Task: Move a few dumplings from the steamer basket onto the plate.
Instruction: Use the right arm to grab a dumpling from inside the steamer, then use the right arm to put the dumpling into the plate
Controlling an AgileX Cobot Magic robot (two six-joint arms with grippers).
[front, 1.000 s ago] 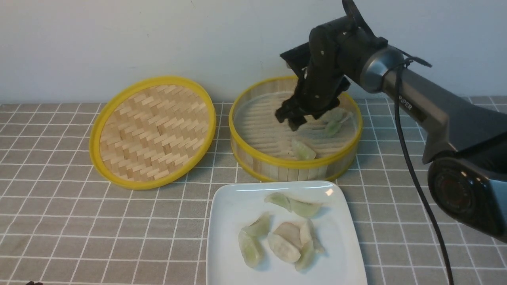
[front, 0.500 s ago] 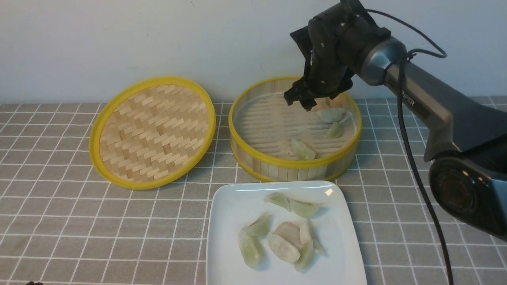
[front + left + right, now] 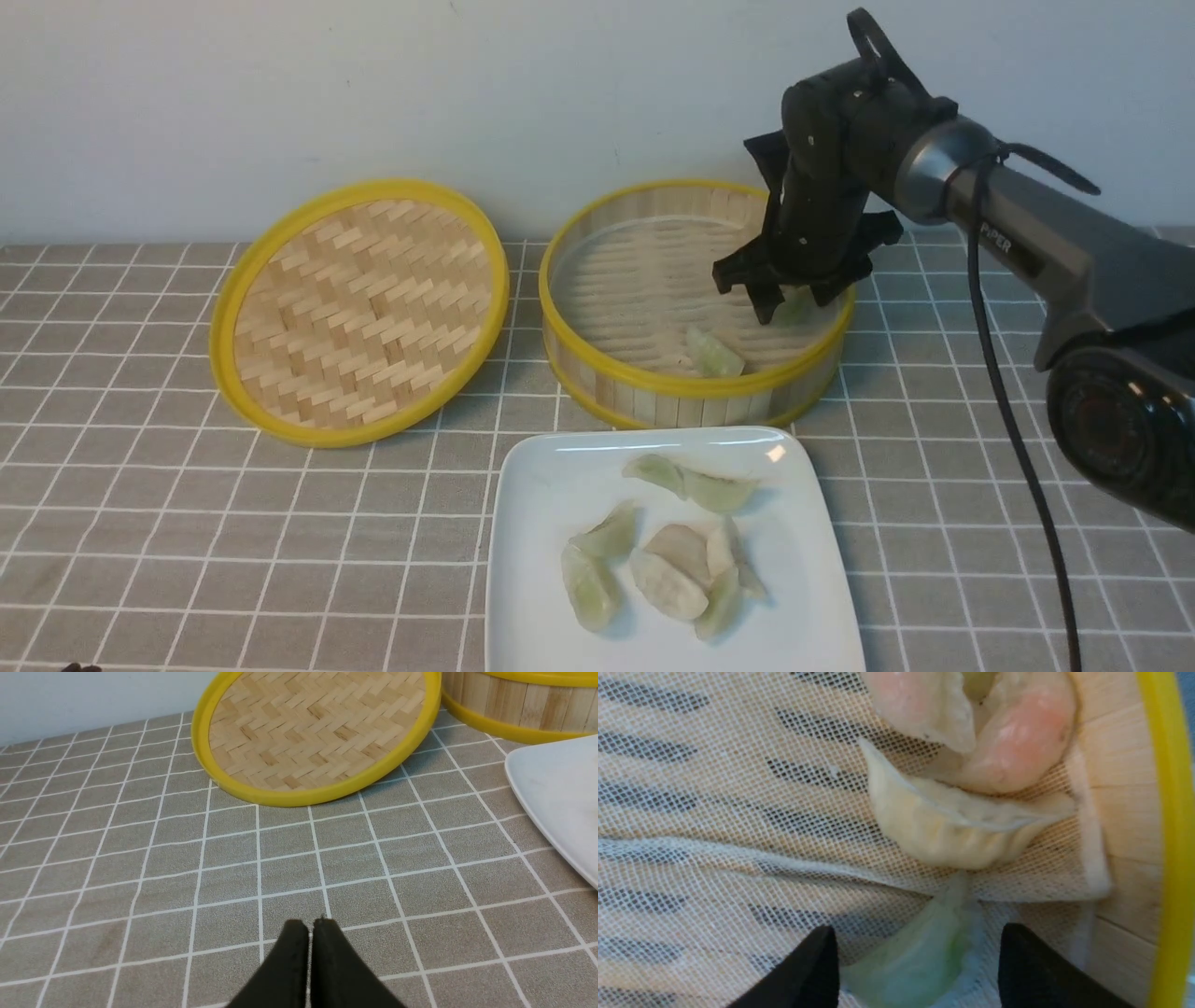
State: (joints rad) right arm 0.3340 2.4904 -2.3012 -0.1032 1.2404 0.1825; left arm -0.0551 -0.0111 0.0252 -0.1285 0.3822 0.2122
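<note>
The steamer basket (image 3: 597, 375) stands at the back right, lined with white mesh cloth. My right gripper (image 3: 794, 308) hangs open inside it near the right wall, its black fingers either side of a pale green dumpling (image 3: 915, 961) that lies on the cloth, not squeezed. Beyond that one lie a whitish dumpling (image 3: 943, 830) and two pinkish ones (image 3: 1017, 742) against the wall. Another green dumpling (image 3: 714, 355) rests near the basket's front. The white plate (image 3: 541, 485) in front holds several dumplings (image 3: 667, 565). My left gripper (image 3: 310, 926) is shut and empty, low over the tablecloth.
The flat woven lid (image 3: 359, 308) lies tilted to the left of the basket, and in the left wrist view the lid (image 3: 317, 732) sits just ahead of the gripper. A grey checked cloth covers the table. The right arm's cable (image 3: 1008, 429) hangs beside the basket.
My right gripper swung from the basket's middle up to its back edge, then came down at the right side over the green dumpling. The dumplings have not moved.
</note>
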